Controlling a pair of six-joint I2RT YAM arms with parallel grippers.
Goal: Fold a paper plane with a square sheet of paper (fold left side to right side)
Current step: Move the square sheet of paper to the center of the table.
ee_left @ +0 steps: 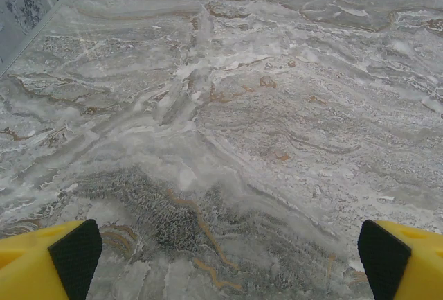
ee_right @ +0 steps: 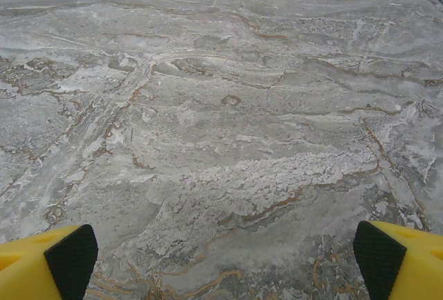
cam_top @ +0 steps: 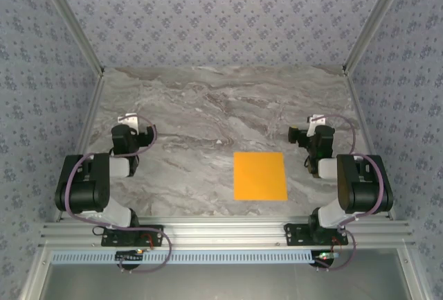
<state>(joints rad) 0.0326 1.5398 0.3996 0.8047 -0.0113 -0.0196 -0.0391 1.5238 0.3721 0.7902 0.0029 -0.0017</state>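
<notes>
Flat on the bench (cam_top: pixel 208 99), the square sheet of paper (cam_top: pixel 260 176) lies left of the right claw (cam_top: pixel 313 125), toward its base, well apart from the left claw (cam_top: pixel 133 122). Both claws gape wide, holding nothing. Bare bench lies ahead of each.

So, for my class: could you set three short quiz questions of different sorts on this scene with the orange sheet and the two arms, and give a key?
1. True or false: the square sheet of paper already has a fold in it.
2. Which arm does the sheet lie nearer? A) left B) right C) neither, it is midway
3. Fill in: the left gripper and the right gripper both have their jaws ____, with nothing between them.

Key
1. False: it lies flat and square on the table.
2. B, the right arm.
3. open
</notes>
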